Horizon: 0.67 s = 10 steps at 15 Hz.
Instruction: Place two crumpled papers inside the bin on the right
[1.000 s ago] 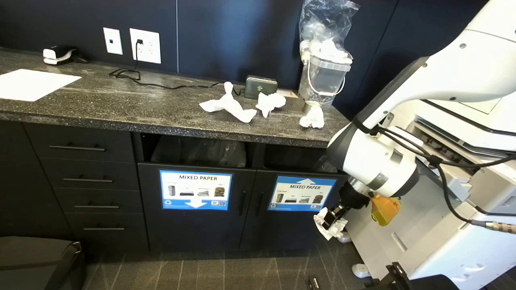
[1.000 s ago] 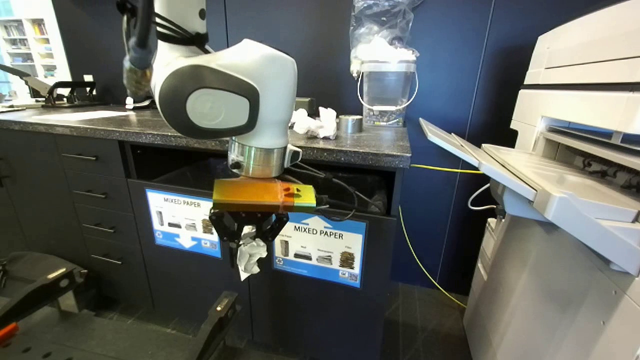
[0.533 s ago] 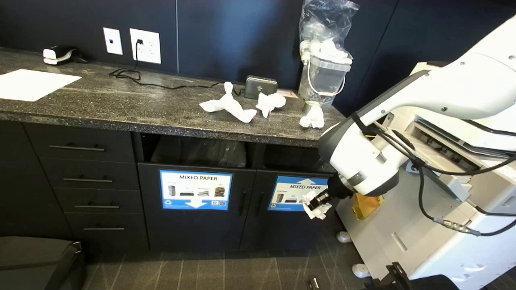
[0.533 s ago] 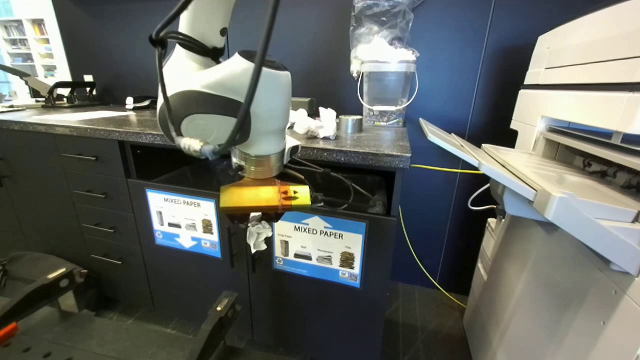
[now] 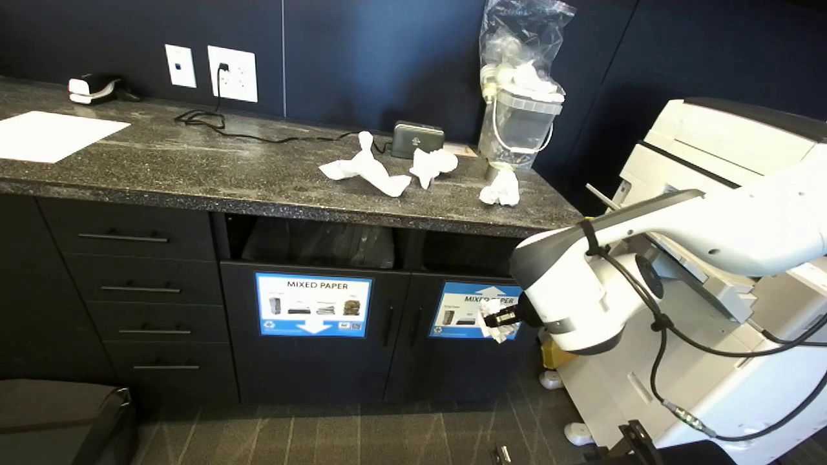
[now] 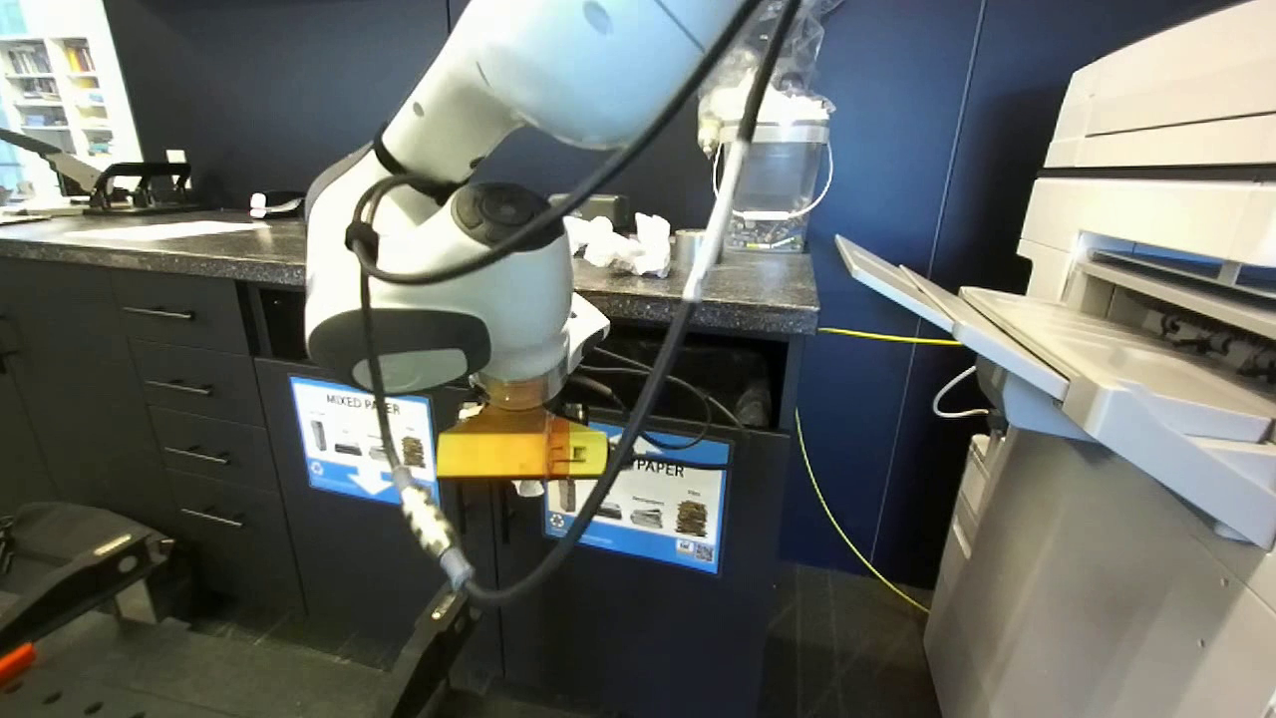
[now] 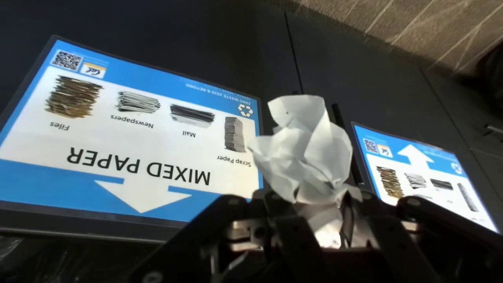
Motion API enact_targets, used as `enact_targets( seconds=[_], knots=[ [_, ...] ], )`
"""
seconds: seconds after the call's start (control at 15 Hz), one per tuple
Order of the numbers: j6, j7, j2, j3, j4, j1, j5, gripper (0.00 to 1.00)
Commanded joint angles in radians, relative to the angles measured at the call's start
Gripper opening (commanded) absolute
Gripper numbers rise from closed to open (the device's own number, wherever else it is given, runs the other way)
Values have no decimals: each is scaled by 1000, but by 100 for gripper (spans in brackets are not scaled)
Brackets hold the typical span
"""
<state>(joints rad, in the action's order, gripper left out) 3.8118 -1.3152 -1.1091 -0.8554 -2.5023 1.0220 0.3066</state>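
- Holds one crumpled paper (image 7: 308, 151) before cabinet doors (image 5: 446, 374), apparently below right-hand bin opening (image 5: 468, 250).
- Pinches it in narrowly parted gripper (image 7: 318, 208).
- Aims less downward than a second ago, more at doors.
- Probably prepares insertion; likely needs raising first.

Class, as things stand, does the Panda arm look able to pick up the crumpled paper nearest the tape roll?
Probably not: the gripper is occupied, holding a paper wad, and hangs below the countertop where that crumpled paper lies.
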Motion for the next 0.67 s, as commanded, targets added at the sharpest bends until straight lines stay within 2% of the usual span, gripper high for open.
enact_targets(
  seconds=[0.0, 0.33, 0.6],
  knots=[
    [107, 213, -124, 72, 68, -45, -235, 11],
    [273, 570, -147, 161, 141, -158, -482, 11],
    [442, 852, -111, 278, 222, -323, -593, 10]
  ],
)
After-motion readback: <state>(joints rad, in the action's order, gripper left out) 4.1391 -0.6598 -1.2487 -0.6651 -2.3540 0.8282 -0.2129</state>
